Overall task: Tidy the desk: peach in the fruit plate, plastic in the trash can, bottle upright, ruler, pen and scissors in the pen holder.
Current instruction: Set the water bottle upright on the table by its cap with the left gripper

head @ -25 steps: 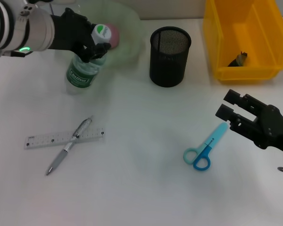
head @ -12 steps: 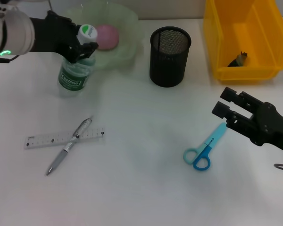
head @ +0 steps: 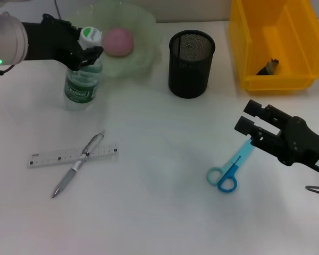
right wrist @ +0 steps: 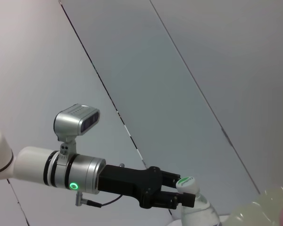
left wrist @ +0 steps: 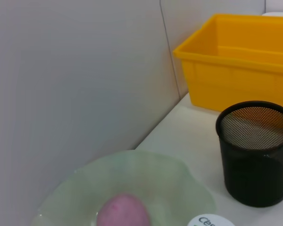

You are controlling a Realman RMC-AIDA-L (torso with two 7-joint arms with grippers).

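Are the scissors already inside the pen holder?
No, the scissors lie flat on the desk, apart from the black mesh pen holder.

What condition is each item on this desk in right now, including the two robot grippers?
Bottle: upright, capped, held.
Left gripper: shut on the bottle's neck.
Peach: in the fruit plate.
Pen holder: upright, empty.
Pen: lying across the ruler.
Scissors: flat, closed.
Right gripper: open, above the scissors.

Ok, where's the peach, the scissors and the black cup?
peach (head: 119,41), head view, middle of its pink top.
scissors (head: 227,179), head view, on the handle rings.
black cup (head: 190,74), head view, on its mesh side.
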